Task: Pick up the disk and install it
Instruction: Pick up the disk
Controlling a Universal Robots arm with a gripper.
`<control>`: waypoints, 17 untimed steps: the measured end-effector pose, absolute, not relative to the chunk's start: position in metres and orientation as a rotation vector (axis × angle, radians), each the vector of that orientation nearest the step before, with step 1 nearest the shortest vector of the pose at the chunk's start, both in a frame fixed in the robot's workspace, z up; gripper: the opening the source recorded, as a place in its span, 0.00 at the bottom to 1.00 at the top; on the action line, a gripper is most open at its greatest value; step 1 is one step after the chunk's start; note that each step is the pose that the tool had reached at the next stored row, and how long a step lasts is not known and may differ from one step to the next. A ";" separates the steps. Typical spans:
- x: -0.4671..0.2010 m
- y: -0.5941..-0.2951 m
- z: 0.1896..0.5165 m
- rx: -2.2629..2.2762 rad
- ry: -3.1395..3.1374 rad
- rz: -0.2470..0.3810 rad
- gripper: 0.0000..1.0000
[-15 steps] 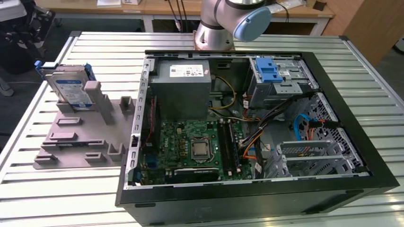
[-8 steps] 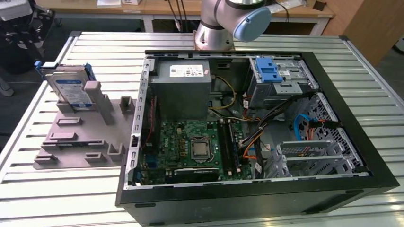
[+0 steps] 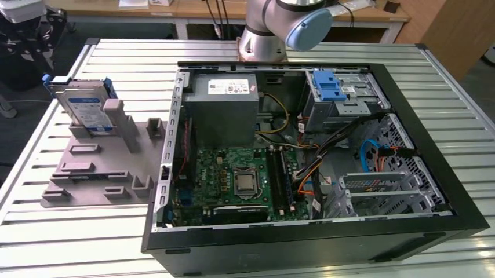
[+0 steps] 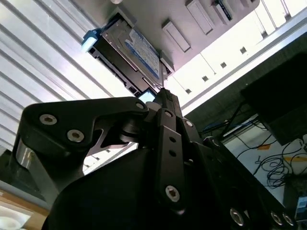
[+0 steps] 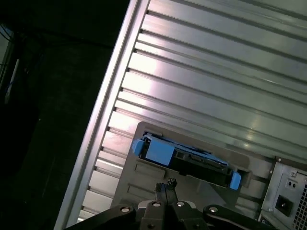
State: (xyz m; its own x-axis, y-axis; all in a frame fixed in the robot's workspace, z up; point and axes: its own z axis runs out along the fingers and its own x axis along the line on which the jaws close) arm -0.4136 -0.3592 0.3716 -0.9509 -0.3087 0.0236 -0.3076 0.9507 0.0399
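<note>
The disk [image 3: 83, 108] stands on edge in a slot of the grey fixture plate [image 3: 93, 174], at the exterior view's left of the open computer case. It is silver-grey with a blue-and-white label and blue rails. In both wrist views the disk [image 5: 184, 156] [image 4: 135, 51] lies beyond the fingertips, with a gap between them. My gripper [image 5: 166, 184] [image 4: 162, 94] hangs above it, its black fingers pressed together with nothing between them. The arm's base [image 3: 263, 35] stands at the back of the table.
The open black computer case [image 3: 309, 243] takes up the middle and the exterior view's right of the slatted metal table [image 3: 93, 243]. Inside are a grey power supply [image 3: 224, 110], a motherboard [image 3: 232, 179] and a metal drive cage with a blue latch [image 3: 331, 87].
</note>
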 end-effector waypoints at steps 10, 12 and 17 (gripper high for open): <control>-0.414 -0.359 0.371 0.690 -3.034 -0.052 0.11; -0.414 -0.359 0.371 0.734 -3.024 -0.051 0.11; -0.414 -0.359 0.371 0.830 -2.999 -0.049 0.11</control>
State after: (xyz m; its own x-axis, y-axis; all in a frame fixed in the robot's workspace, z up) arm -0.4136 -0.3592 0.3710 -0.8573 -0.5144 0.0201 -0.5135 0.8572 0.0384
